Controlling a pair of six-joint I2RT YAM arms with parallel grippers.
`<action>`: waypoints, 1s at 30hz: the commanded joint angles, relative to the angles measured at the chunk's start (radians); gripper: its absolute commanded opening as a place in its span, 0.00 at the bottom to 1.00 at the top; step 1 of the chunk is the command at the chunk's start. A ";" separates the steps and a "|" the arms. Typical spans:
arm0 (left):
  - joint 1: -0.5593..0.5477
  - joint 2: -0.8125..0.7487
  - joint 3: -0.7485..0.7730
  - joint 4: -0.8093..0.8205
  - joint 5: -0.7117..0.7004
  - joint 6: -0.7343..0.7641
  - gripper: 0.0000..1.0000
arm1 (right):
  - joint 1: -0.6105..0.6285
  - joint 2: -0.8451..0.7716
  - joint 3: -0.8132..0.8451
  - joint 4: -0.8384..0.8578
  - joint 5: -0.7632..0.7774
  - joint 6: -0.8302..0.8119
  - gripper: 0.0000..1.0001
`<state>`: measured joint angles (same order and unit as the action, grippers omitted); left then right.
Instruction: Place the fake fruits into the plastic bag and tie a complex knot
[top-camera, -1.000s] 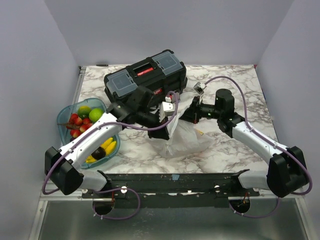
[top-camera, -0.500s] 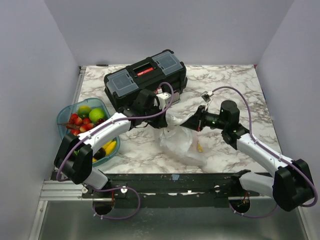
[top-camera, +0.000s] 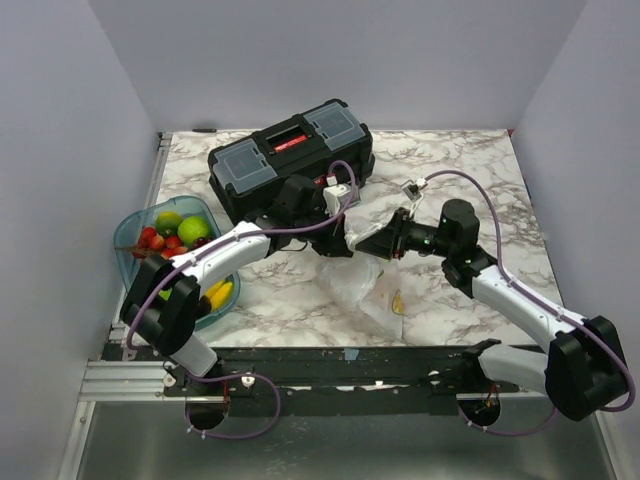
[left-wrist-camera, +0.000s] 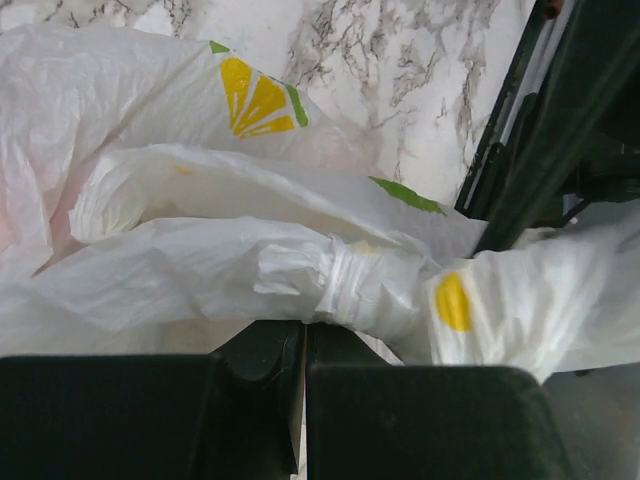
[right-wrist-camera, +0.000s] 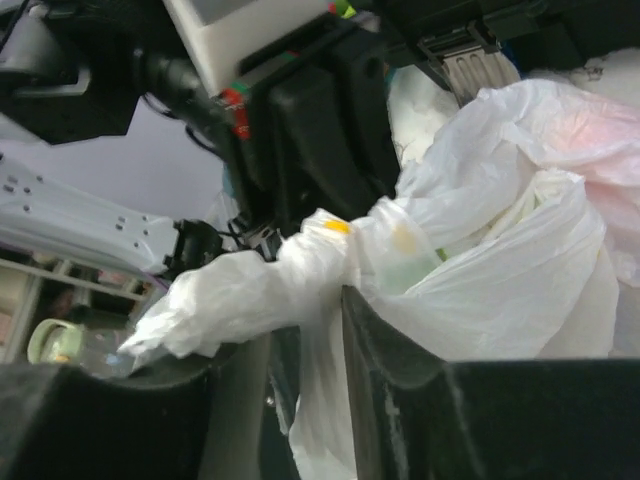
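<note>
- My left end effector (left-wrist-camera: 304, 338) is pressed together on a twisted strand of the plastic bag (left-wrist-camera: 180, 275).
- My right end effector (right-wrist-camera: 306, 310) is opening around the bag's bunched neck.

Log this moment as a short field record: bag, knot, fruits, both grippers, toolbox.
plastic bag: lies in front of the toolbox, neck twisted into a strand between the two grippers
knot: tight wrapped band on the strand
left gripper: shut on the strand, beside the knot
right gripper: opening, plastic still between its fingers
fake fruits: most lie in the teal tray; a yellow fruit slice is printed on the bag
toolbox: lids closed, at the back
</note>
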<state>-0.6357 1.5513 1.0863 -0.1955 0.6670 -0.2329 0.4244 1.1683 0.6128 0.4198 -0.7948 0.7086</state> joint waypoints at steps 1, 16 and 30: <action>0.024 0.032 -0.004 0.086 0.072 -0.109 0.00 | 0.000 -0.074 0.126 -0.322 -0.049 -0.218 0.54; 0.047 0.006 -0.061 0.143 0.021 -0.167 0.00 | -0.416 0.027 0.490 -0.664 -0.118 -0.370 0.64; 0.049 0.055 -0.025 0.126 -0.034 -0.209 0.00 | -0.249 0.384 0.345 -0.638 -0.287 -0.538 0.61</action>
<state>-0.5865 1.5829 1.0321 -0.0772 0.6609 -0.4213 0.1032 1.5105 0.9657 -0.2146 -0.9768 0.2047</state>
